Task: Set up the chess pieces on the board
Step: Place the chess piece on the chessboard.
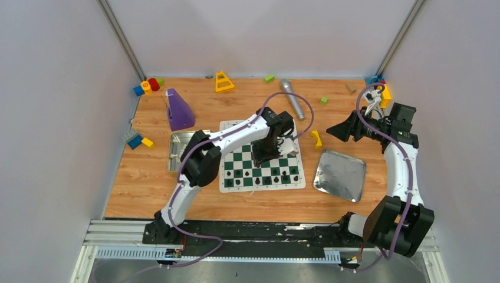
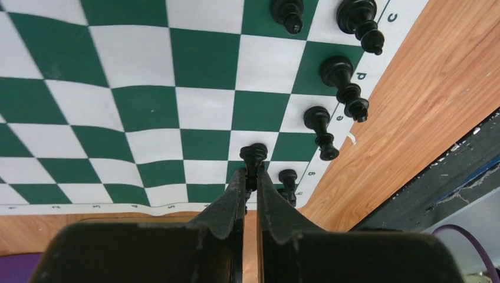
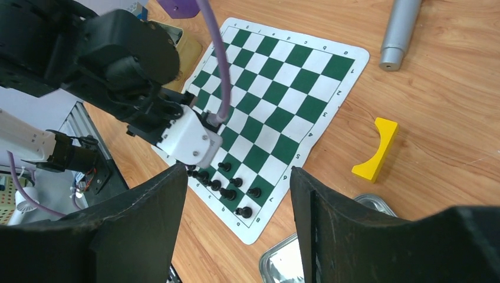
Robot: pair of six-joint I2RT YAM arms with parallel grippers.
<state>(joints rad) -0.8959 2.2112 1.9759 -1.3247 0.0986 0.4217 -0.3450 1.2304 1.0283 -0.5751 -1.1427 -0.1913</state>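
Several black chess pieces [image 2: 344, 85] show from the left wrist, one pinched in the left fingers [image 2: 233, 200] near the 6 o'clock edge of the board [image 1: 233, 131]; right fingers [image 3: 147, 218] gape at 3 o'clock.

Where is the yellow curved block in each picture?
Top external: the yellow curved block lies on the wood right of the board, above the metal tray.
Left wrist: not in it.
Right wrist: right of the middle, on the wood beside the board's edge.
Shared landmark: the green-and-white board shows in all three views.
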